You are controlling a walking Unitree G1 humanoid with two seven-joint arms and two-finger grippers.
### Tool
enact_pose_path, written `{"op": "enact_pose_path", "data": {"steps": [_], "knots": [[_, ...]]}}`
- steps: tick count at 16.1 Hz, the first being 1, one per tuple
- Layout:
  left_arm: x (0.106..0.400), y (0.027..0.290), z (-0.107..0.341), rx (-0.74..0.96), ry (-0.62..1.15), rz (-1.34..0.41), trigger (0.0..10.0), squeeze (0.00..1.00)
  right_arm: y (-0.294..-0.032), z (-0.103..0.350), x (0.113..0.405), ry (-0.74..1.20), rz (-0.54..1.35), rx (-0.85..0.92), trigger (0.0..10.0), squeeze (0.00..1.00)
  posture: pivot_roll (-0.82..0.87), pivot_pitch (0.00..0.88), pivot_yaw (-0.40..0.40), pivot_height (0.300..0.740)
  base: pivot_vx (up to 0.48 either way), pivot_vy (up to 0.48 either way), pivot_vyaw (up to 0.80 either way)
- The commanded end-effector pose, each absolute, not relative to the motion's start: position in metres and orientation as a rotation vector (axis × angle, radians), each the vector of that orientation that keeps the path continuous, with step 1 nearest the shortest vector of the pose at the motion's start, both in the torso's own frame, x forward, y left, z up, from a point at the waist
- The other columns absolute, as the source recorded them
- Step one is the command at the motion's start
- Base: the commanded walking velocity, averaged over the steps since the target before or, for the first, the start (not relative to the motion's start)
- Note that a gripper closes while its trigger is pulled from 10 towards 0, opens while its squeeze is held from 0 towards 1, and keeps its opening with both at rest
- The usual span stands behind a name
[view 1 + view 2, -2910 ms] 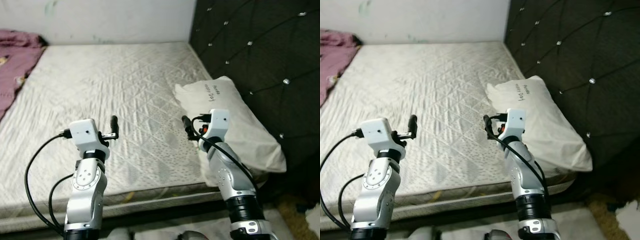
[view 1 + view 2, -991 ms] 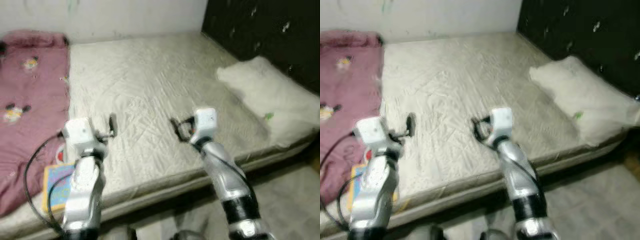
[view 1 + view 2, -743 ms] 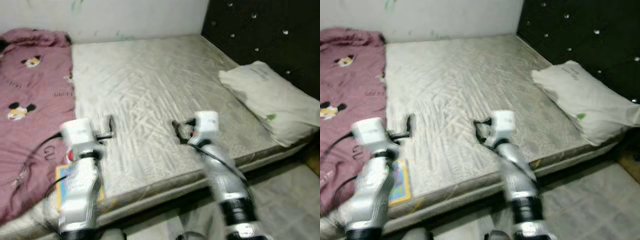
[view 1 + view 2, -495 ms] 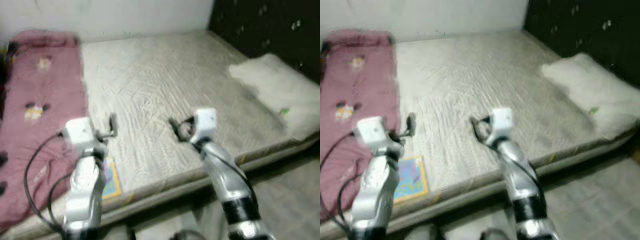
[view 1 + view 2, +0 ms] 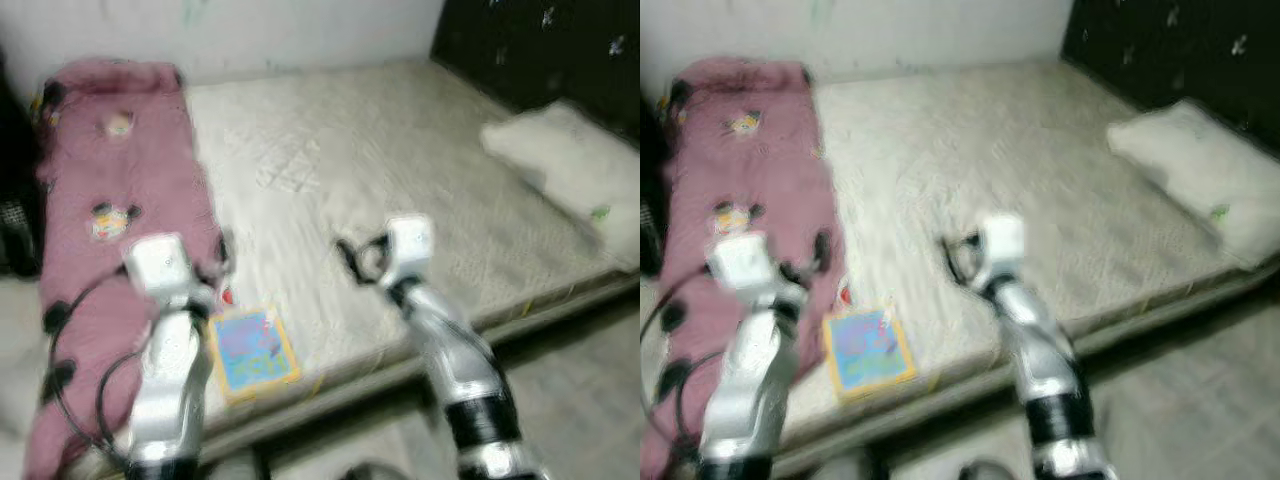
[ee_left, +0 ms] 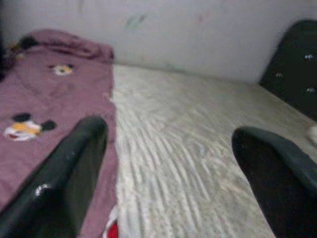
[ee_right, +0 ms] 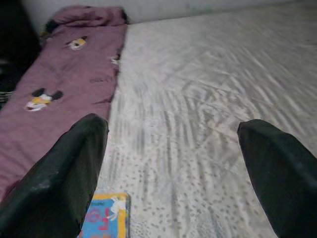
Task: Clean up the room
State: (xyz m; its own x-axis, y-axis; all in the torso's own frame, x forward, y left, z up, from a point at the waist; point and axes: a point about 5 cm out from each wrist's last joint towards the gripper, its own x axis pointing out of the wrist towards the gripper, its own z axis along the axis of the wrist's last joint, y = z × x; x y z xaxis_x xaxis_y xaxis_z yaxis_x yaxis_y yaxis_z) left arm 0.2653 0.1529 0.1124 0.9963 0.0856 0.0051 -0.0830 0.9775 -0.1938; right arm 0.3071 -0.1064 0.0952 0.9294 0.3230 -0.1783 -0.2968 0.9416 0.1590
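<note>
The colourful book (image 5: 250,349) lies flat on the mattress (image 5: 400,170) close to its near edge, just beside the pink blanket (image 5: 110,200), its long side running away from the robot. It sits below and slightly inward of the left claw (image 5: 222,262) and well off to the left of the right claw (image 5: 352,262), so the left arm looks the nearer one for a pick. Both claws hover above the bed with their fingers spread wide and nothing held.
</note>
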Motion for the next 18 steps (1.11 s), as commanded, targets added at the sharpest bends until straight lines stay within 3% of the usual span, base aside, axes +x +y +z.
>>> {"op": "enact_pose_path", "data": {"steps": [1,4,18], "knots": [[0.2656,0.1552,0.1145,-0.199,-0.021,0.101,10.0,0.0,-0.0968,0.1025,0.3089,0.179,0.353,0.131,10.0,0.0,-0.02,0.003,-0.04,0.74,0.0,0.48,0.8],[0.266,0.1552,0.1148,-0.188,-0.027,0.103,10.0,0.0,-0.0969,0.1017,0.3093,0.186,0.347,0.136,10.0,0.0,-0.02,0.0,-0.043,0.74,0.0,0.48,0.52],[0.2673,0.159,0.1142,-0.118,-0.029,0.127,10.0,0.0,-0.0966,0.1016,0.3097,0.183,0.332,0.133,10.0,0.0,-0.03,0.01,-0.031,0.74,0.0,0.0,0.0]]}}
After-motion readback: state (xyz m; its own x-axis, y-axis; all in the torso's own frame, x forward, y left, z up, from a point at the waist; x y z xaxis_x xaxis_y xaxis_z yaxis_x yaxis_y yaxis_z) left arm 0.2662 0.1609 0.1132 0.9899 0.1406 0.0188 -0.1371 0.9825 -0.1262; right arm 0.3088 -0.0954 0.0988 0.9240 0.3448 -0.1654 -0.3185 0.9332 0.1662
